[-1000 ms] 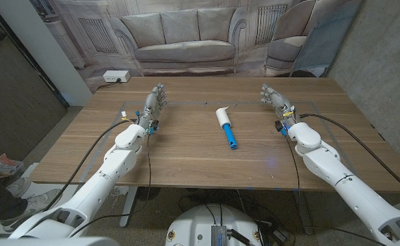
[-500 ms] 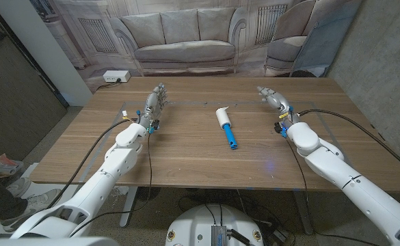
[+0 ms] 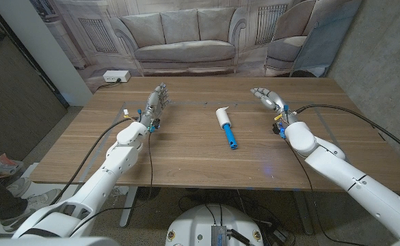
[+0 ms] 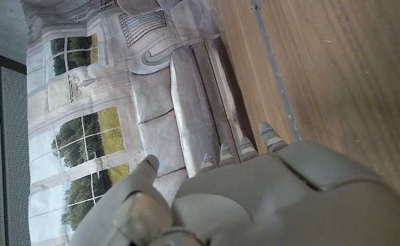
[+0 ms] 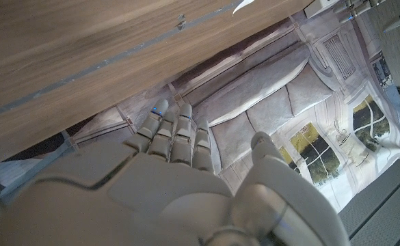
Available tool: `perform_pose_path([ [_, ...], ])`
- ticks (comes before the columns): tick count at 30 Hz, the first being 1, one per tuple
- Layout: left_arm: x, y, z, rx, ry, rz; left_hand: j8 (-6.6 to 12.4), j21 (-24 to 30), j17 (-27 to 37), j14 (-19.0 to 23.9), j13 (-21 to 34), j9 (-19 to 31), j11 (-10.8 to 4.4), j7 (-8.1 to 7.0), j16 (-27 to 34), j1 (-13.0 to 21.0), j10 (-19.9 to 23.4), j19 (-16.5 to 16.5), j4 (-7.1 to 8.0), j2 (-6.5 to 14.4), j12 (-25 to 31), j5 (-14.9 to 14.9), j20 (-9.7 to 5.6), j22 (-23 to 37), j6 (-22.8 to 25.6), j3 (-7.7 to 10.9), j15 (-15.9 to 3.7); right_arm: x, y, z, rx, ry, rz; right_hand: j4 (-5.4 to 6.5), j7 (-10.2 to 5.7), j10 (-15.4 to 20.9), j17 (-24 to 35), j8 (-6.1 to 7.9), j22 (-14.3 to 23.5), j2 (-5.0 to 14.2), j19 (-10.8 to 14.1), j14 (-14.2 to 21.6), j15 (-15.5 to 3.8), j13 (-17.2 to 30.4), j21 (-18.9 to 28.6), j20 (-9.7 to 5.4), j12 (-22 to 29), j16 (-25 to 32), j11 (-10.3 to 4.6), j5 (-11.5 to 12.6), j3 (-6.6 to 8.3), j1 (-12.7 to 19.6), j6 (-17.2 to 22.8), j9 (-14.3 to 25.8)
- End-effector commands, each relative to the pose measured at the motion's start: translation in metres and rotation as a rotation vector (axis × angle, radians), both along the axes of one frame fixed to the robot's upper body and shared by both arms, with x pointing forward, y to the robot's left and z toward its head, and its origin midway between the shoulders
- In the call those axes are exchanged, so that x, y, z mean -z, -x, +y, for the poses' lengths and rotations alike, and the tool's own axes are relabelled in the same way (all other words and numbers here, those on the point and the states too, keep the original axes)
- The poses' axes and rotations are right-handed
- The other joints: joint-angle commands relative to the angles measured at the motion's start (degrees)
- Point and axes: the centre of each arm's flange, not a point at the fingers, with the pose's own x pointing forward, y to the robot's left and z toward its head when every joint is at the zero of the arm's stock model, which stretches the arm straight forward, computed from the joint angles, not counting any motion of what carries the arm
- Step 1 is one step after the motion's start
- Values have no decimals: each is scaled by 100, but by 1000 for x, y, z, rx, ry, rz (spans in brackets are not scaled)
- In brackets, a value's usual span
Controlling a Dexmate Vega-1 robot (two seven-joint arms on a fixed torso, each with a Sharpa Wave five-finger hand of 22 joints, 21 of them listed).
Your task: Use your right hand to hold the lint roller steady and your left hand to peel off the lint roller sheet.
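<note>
Head view looks down on a brown wooden table (image 3: pixel 186 154) with straight lengthwise grain and a matte finish. From the near corners two white, smooth-shelled arms reach in, black cables trailing along them. At about 10 o'clock from the table's middle, the left hand (image 3: pixel 155 104), grey and segmented, stands with its fingers straight and close together, holding nothing. At about 2 o'clock the right hand (image 3: pixel 268 98) hangs with its fingers close together and slightly curled, empty, palm turned partly up.

Between them, near the table's centre and well apart from both hands, lies the lint roller with a white cylindrical roll and a blue plastic handle (image 3: pixel 225 126); the handle points toward the near edge, the roll toward 12 o'clock.

Faint pale tape lines (image 3: pixel 131 108) mark the wood by the left hand. At the far edge, a white power strip (image 3: pixel 115 77) sits on the table at 11 o'clock, before a printed backdrop of a grey cushioned sofa (image 3: pixel 179 41). A rough grey concrete wall (image 3: pixel 384 55) rises at 3 o'clock.
</note>
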Motion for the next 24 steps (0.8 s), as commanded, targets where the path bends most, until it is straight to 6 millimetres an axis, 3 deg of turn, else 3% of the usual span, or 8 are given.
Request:
perform_pose_path([
  [1, -3, -6, -3, 14, -6, 3, 18, 1, 28, 11, 30, 18, 44, -9, -22, 16, -37, -30, -17, 12, -14, -14, 47, 24, 16, 18, 18, -5, 22, 17, 115, 142, -40, -16, -27, 147, 7, 66, 26, 74, 110, 118, -35, 16, -7, -3, 66, 53, -25, -20, 76, 58, 140, 22],
  [6, -3, -8, -3, 22, -12, 6, 17, 0, 30, 12, 31, 18, 41, -6, -22, 27, -38, -31, -19, 15, -15, -25, 51, 25, 21, 21, 21, -3, 27, 24, 153, 190, -37, 10, -58, 193, 20, 79, 30, 167, 202, 267, -101, 14, 1, -38, 73, 101, -69, -13, 137, 77, 248, 22],
  [24, -3, -15, -6, 38, -25, 15, 13, -2, 34, 15, 32, 18, 47, -8, -22, 53, -35, -32, -24, 22, -16, -52, 52, 29, 25, 30, 27, 2, 51, 56, 232, 359, -14, -32, -78, 413, 6, 90, 37, 214, 343, 514, -238, 7, -7, -74, 126, 120, -203, 1, 302, 217, 479, 21],
])
